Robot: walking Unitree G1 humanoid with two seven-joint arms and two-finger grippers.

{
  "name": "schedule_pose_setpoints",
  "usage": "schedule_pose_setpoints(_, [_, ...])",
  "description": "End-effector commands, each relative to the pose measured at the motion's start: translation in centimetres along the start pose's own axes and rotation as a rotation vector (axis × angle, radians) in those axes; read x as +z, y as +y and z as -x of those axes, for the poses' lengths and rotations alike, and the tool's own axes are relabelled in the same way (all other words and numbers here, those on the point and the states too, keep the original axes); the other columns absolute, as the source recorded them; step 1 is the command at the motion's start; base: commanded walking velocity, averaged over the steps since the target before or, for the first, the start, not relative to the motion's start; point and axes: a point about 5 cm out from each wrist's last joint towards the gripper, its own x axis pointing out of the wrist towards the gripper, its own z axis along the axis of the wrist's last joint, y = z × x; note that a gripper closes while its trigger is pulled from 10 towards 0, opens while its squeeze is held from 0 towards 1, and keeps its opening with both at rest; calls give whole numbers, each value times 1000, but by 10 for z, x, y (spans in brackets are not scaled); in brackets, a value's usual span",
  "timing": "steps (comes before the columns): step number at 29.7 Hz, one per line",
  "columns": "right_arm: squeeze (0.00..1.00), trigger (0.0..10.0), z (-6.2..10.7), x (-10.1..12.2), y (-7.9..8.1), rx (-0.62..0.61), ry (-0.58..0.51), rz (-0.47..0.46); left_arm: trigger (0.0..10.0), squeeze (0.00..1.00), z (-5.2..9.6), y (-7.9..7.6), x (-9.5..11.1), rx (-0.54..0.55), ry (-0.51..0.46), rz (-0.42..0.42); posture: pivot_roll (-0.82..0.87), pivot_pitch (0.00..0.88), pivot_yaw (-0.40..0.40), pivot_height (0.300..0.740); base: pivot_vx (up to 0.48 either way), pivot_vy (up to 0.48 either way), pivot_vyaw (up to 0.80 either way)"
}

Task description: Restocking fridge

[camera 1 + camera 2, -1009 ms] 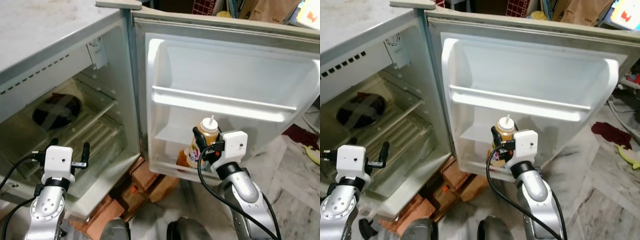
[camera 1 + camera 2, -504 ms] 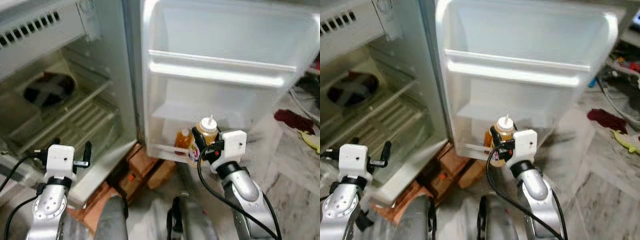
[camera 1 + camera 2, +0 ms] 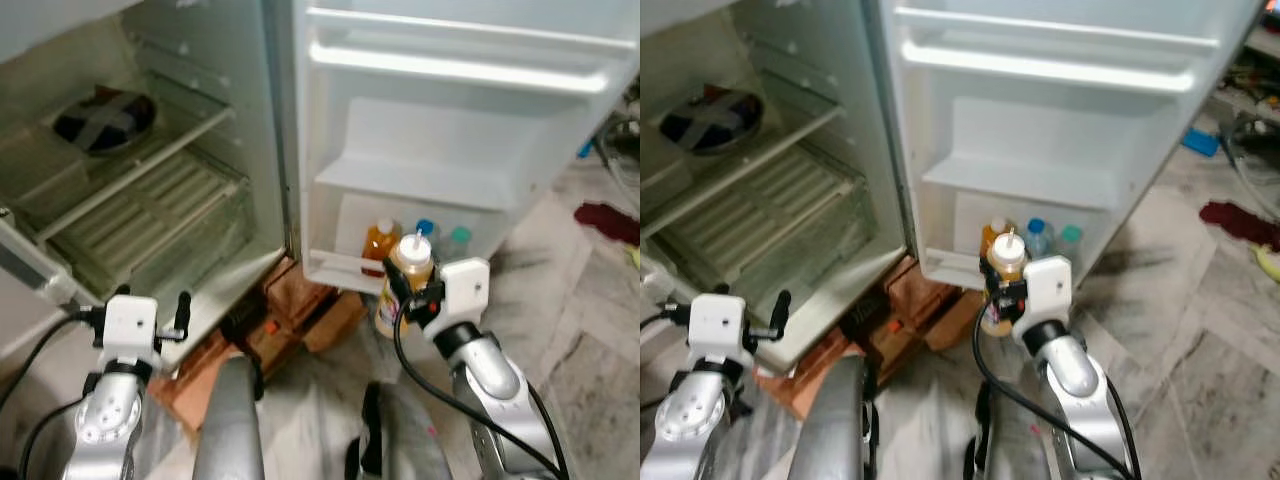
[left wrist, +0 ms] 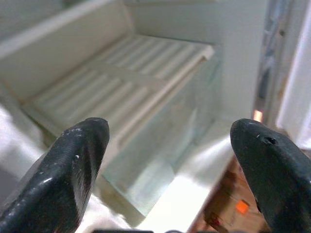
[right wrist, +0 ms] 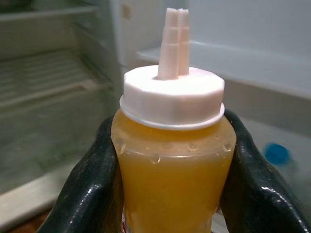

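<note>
My right gripper (image 3: 405, 288) is shut on a yellow squeeze bottle (image 3: 409, 266) with a white nozzle cap (image 5: 172, 92), held upright just in front of the open fridge door's bottom shelf (image 3: 340, 270). That shelf holds an orange bottle (image 3: 380, 240), a blue-capped bottle (image 3: 425, 230) and a green-capped bottle (image 3: 458, 240). My left gripper (image 3: 150, 308) is open and holds nothing, low in front of the fridge's bottom ledge (image 4: 194, 165). A dark round dish (image 3: 105, 112) rests on a clear shelf inside the fridge.
The fridge stands on bricks (image 3: 300, 310). A ribbed crisper cover (image 3: 150, 210) lies at the fridge bottom. The door's upper shelf (image 3: 460, 65) and middle shelf (image 3: 430, 185) hold nothing. A red cloth (image 3: 608, 220) lies on the marble floor to the right.
The camera has tilted down and the view has dropped, so the door's bottom shelf and its bottles now show. The right gripper still holds the bottle, now level with that shelf.
</note>
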Motion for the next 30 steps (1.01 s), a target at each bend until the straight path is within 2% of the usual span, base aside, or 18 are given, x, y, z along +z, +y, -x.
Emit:
schedule_pose_setpoints(1, [0,10000,-2,5,1,14,-23,11,10000,0,2,3,-3,5,13,-20,-11,154,-50,630,0,0,456])
schedule_pose_setpoints(9, [0,10000,-6,7,1,19,-32,25,10000,0,-1,2,-1,-5,-1,-23,-14,154,-52,630,0,0,749])
schedule_pose_setpoints(30, [0,10000,-9,8,-9,-41,-36,59,10000,0,-4,-3,1,-35,-16,-14,-19,161,-49,630,0,0,0])
